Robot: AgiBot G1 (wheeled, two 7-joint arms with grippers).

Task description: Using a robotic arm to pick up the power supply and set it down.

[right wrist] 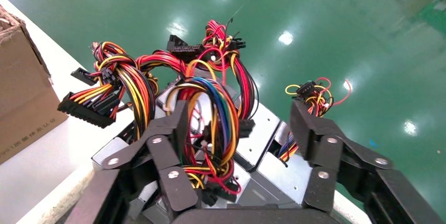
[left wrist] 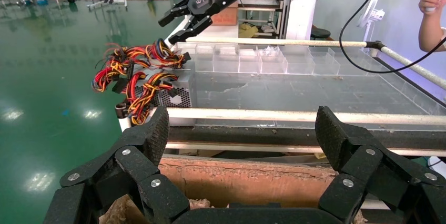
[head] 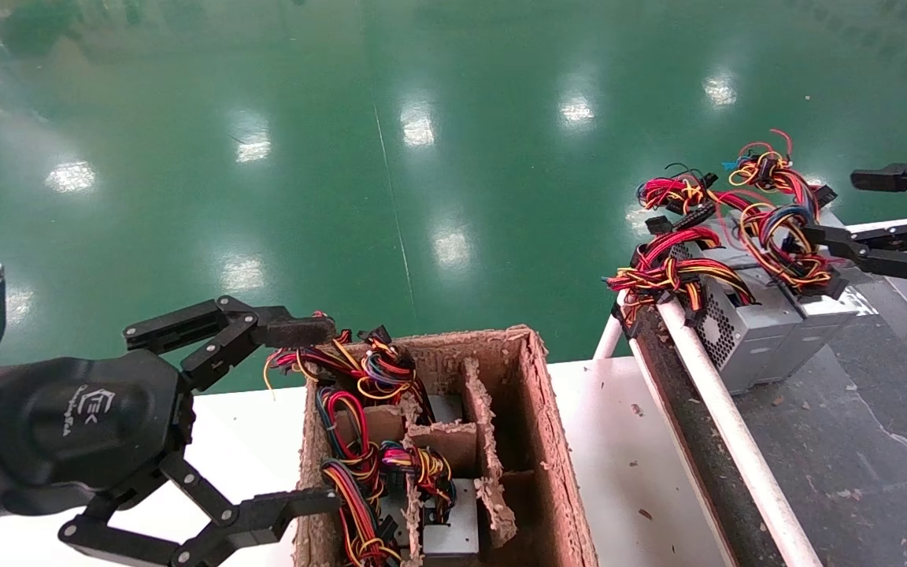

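The right end effector (head: 855, 213) hangs with its fingers spread apart at the far end of the belt (head: 855, 441), just behind four grey boxes that sit close together against the belt's near rail (head: 717, 402). The power supply (head: 816, 315), whose bundle shows blue wires (right wrist: 218, 103), is the box nearest that end effector; the wires lie between and around the fingers, which clamp nothing. The other boxes carry red, orange and yellow wires. The left end effector (head: 308, 417) is spread wide at the near-left edge of the white surface (head: 627, 465), against a cardboard box (head: 548, 441) of further units.
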